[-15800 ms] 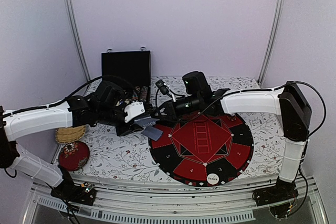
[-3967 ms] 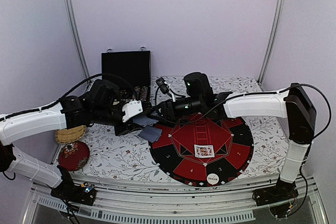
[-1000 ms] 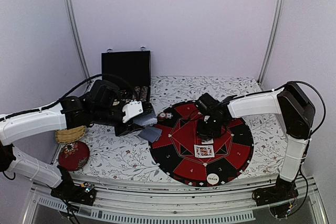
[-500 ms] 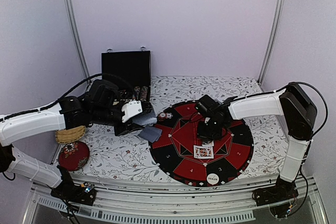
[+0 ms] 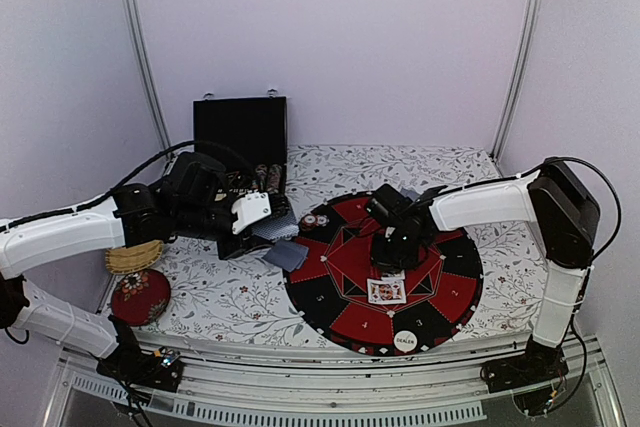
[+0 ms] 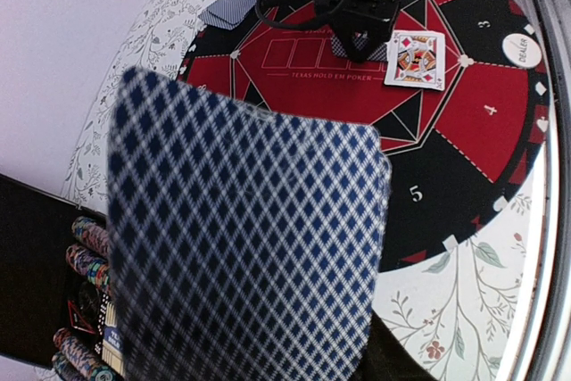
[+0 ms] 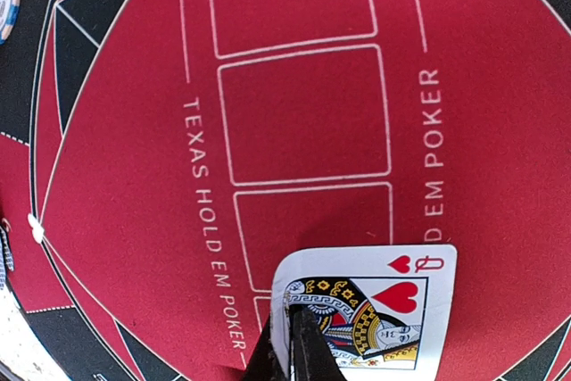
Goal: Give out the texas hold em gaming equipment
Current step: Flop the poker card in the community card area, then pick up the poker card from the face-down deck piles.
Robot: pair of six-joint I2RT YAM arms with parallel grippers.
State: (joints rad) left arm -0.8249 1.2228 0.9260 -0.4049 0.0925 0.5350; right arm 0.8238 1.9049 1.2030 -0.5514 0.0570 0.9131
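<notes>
My left gripper (image 5: 262, 229) holds a stack of grey-backed cards (image 6: 245, 247) beside the mat's left edge; their back fills the left wrist view and hides the fingers. My right gripper (image 5: 388, 259) is shut on a queen of hearts (image 7: 366, 318), face up, held low over the mat's centre boxes. Its fingers (image 7: 303, 345) pinch the card's left edge. One face-up diamond card (image 5: 387, 291) lies on the mat just in front. The white DEALER button (image 5: 405, 341) sits at the mat's near edge. Striped chips (image 5: 315, 219) lie at its left rim.
The round red-and-black mat (image 5: 450, 297) covers the flowered cloth's right half. An open black chip case (image 5: 240, 129) with chip rows (image 6: 85, 243) stands at the back left. A wicker dish (image 5: 133, 255) and red cushion (image 5: 140, 295) are at the left. A grey-backed card (image 6: 230, 8) lies beyond the mat.
My right gripper left the held stack with a card and came over the mat's centre, drifting slightly left in the last second. A face-up card has appeared on the mat since the earliest frame. Left arm still.
</notes>
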